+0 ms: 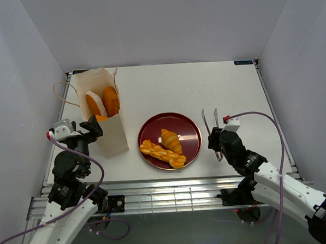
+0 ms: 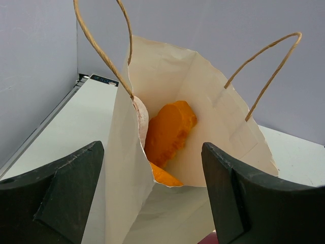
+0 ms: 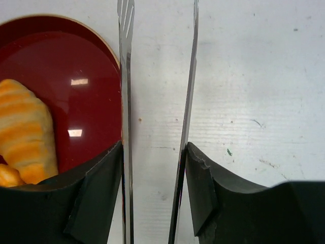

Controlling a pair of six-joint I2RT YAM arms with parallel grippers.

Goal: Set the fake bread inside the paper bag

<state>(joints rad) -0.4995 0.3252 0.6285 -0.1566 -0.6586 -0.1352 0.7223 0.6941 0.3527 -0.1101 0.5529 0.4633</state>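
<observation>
While low beside plate, right fingers tight on tongs, left fingers wide apart.

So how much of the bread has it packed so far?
Partly done. At least two orange breads sit inside the paper bag. In hand: the right end effector grips metal tongs, empty, beside the red plate; the left end effector is open astride the bag's near edge. Left to go: the croissant and the braid on the plate.
</observation>
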